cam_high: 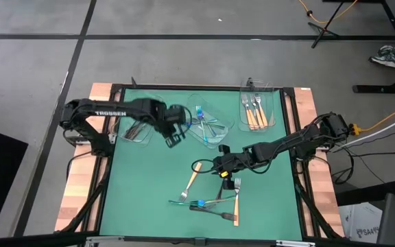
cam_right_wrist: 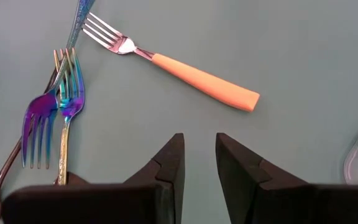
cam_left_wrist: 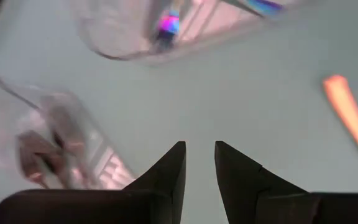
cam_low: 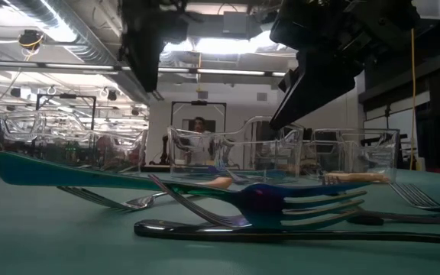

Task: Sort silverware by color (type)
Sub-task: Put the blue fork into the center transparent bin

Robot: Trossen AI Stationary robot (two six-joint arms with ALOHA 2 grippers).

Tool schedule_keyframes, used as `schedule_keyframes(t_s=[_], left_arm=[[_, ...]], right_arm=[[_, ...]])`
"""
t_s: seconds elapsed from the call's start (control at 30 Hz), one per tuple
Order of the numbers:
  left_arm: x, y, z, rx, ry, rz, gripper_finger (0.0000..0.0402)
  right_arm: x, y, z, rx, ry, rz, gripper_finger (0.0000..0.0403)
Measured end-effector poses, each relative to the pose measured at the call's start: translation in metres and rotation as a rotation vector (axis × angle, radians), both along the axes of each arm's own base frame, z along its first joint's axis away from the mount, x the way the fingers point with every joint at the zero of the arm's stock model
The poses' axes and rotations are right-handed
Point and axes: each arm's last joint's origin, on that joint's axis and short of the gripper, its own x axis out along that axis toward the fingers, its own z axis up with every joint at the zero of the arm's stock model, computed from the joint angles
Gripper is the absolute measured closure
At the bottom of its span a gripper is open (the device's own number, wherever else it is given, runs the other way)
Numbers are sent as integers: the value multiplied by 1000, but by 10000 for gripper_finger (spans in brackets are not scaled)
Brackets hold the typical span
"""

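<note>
Left claw (cam_high: pixel 172 139): hovers over the green counter (cam_high: pixel 142 199) between the left tray and the middle tray; its fingers stand a narrow gap apart, nothing between them.
Right claw (cam_high: pixel 223 169): above the counter's middle, beside the loose utensils; fingers slightly parted, nothing in them.
Left tray (cam_high: pixel 133 130): clear plastic, holds dark utensils.
Middle tray (cam_high: pixel 211 123): clear plastic, holds iridescent blue-purple pieces.
Right tray (cam_high: pixel 258 110): clear plastic at the far right corner, holds orange-handled forks (cam_high: pixel 254 113) lying side by side.
Loose silverware: an orange-handled fork (cam_right_wrist: pixel 173 65) lies alone just ahead of the right claw; an iridescent fork (cam_right_wrist: pixel 39 121) crosses other pieces in a small pile (cam_high: pixel 211 202) near the counter's front edge.
Low view: the iridescent fork (cam_low: pixel 281 202) rests on top of a dark utensil (cam_low: pixel 281 233).
</note>
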Motion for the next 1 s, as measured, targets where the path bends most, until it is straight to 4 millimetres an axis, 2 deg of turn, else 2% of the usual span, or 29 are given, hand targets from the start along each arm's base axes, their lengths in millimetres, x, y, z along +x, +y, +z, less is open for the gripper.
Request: schedule_keyframes(t_s=[0.43, 0.67, 0.8, 1.0], left_arm=[[5, -121, 5, -57, -189, -213, 322], [5, -173, 9, -103, -355, -328, 322], [10, -200, -3, -74, -405, -372, 322], [17, -230, -36, -46, -353, -432, 322]], right_arm=[[0, 0, 0, 0, 0, 0, 322], [0, 0, 0, 0, -1, 0, 322], [0, 0, 0, 0, -1, 0, 322], [0, 0, 0, 1, -4, -1, 322]])
